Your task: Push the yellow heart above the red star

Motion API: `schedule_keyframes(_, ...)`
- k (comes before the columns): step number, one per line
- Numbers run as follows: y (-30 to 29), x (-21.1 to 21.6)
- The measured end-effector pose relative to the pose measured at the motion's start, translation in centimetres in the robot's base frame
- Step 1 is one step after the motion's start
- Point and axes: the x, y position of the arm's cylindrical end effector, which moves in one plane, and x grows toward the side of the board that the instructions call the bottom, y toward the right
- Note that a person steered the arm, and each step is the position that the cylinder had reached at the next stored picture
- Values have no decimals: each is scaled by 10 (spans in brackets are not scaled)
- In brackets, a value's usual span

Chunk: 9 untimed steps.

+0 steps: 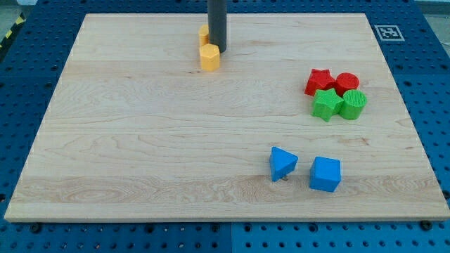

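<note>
Two yellow blocks sit near the view's top centre. One yellow block (209, 57) lies in front; its shape is a hexagonal prism. The other yellow block (203, 34) is just above it and partly hidden by the rod. My tip (218, 50) rests against the upper right side of the front yellow block. The red star (319, 81) lies far to the view's right, in a cluster of red and green blocks, lower than the yellow blocks.
A red cylinder (347, 82) touches the red star's right side. A green star (327, 104) and a green cylinder (354, 104) sit just below them. A blue triangle (283, 163) and a blue cube (325, 174) lie at the lower right. The wooden board (140, 140) has edges all round.
</note>
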Motion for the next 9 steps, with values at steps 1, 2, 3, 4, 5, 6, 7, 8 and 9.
schedule_keyframes(1, -51, 5)
schedule_keyframes(2, -68, -22)
schedule_keyframes(3, -32, -44)
schedule_keyframes(4, 11, -32)
schedule_keyframes(5, 15, -15)
schedule_keyframes(6, 39, -6)
schedule_keyframes(7, 41, -29)
schedule_keyframes(8, 28, -46)
schedule_keyframes(9, 41, -51)
